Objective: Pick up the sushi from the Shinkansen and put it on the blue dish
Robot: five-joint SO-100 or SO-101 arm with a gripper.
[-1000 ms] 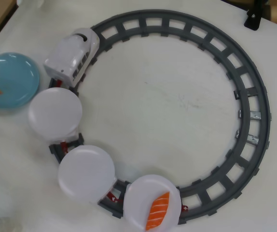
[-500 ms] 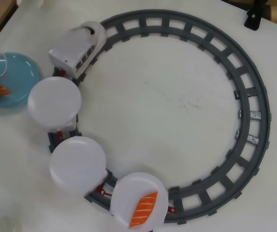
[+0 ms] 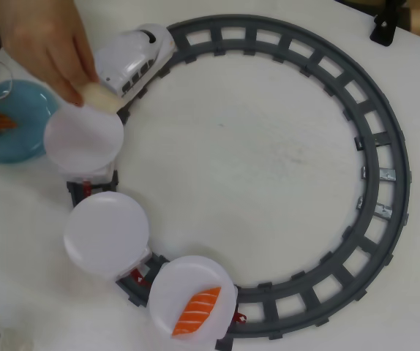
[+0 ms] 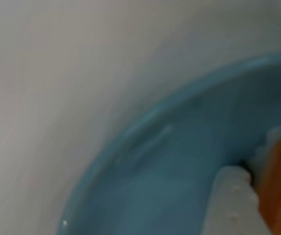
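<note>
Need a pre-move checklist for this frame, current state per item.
1. Sushi on the blue dish: ok, it lies on it.
2. Gripper released: cannot tell, the wrist view is too close and blurred.
3. Workspace free of people: not ok, a hand holds a pale piece over the first plate.
4. Shinkansen on the track: ok.
5. Striped salmon piece on the last plate: ok.
</note>
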